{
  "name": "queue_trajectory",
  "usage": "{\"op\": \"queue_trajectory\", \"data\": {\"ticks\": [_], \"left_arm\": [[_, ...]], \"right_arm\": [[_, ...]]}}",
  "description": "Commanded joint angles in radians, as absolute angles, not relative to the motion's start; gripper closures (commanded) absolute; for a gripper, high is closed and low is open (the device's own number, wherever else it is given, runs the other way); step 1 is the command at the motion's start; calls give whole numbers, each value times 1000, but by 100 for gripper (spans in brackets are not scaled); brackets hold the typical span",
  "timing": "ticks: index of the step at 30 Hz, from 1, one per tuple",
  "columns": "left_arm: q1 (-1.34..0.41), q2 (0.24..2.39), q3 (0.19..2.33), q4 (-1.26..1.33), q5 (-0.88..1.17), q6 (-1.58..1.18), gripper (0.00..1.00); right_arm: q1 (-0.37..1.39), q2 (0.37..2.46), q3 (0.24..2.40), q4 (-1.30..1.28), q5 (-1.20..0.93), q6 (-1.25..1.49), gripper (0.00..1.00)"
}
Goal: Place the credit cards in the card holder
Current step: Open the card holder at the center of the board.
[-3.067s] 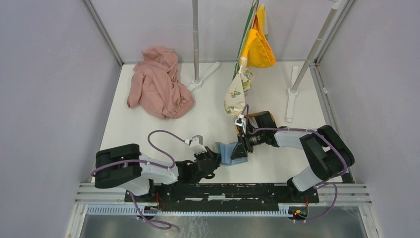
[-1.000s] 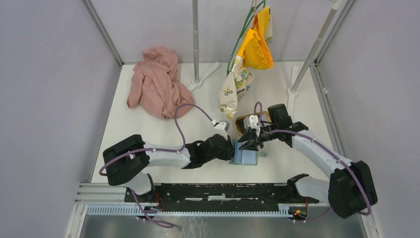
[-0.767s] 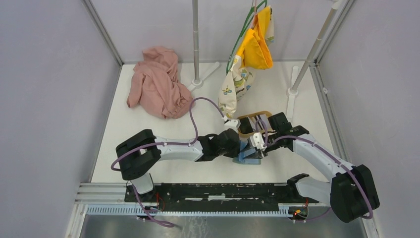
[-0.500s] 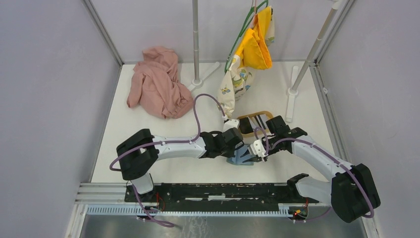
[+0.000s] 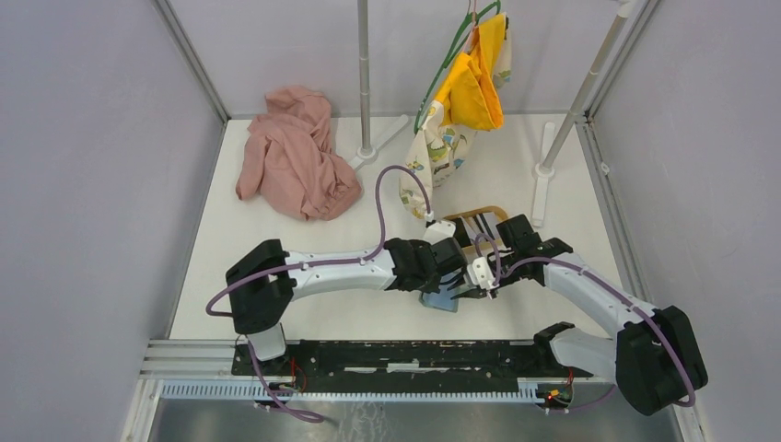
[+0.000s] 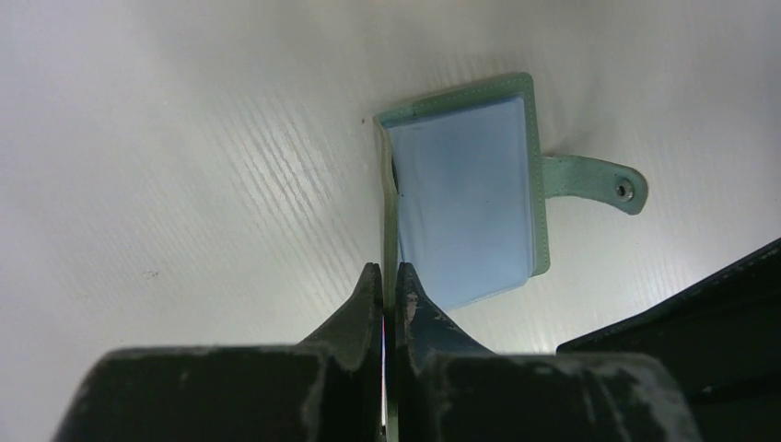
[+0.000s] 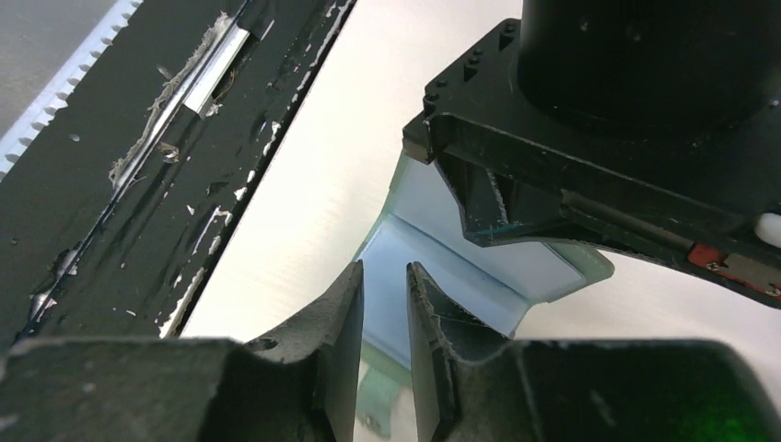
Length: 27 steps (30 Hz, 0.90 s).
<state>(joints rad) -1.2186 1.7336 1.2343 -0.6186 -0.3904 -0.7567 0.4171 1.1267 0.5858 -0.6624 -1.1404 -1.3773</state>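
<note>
The fingers (image 6: 361, 308) of the left gripper (image 6: 385, 274) are pressed together on the thin edge of one leaf of the card holder (image 6: 465, 198), lifting that leaf edge-on while the other leaf lies flat on the table (image 5: 230, 249), its clear pocket up. A snap tab (image 6: 597, 186) sticks out past the flat leaf's far edge. The right gripper (image 7: 385, 269) comes in from the opposite side, its fingers (image 7: 343, 318) a narrow slot apart over the fold of the opened holder (whether they actually press on the lower leaf I cannot tell). The holder sits near the front of the table, with only a strip of white surface between it and the black rail (image 5: 414, 354) that carries the arm bases. Just behind the two grippers is a wooden tray (image 5: 486, 213), its contents only partly hidden by them. To the left the table is bare up to a crumpled pink cloth (image 5: 295, 157) at the back. Yellow and patterned bags (image 5: 470, 87) hang above the tray, and a pole's foot (image 5: 542, 195) lies to its right.
</note>
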Motion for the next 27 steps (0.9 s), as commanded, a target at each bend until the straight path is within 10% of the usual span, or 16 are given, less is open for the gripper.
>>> {"op": "queue_trajectory", "data": {"ticks": [1,10,27], "left_arm": [[-1232,1776,1284,-591,-393,-692,98],[-1156,1580,897,-128,-227,-774,98],[-1083,1460,453,456,-102,-969,85]], "right_arm": [[419,1114,561,-601,-1199,-1375,71],[465,1083,450,-189,-962,-984,73],[584,1291,546,-358,-665,-1085,73]]}}
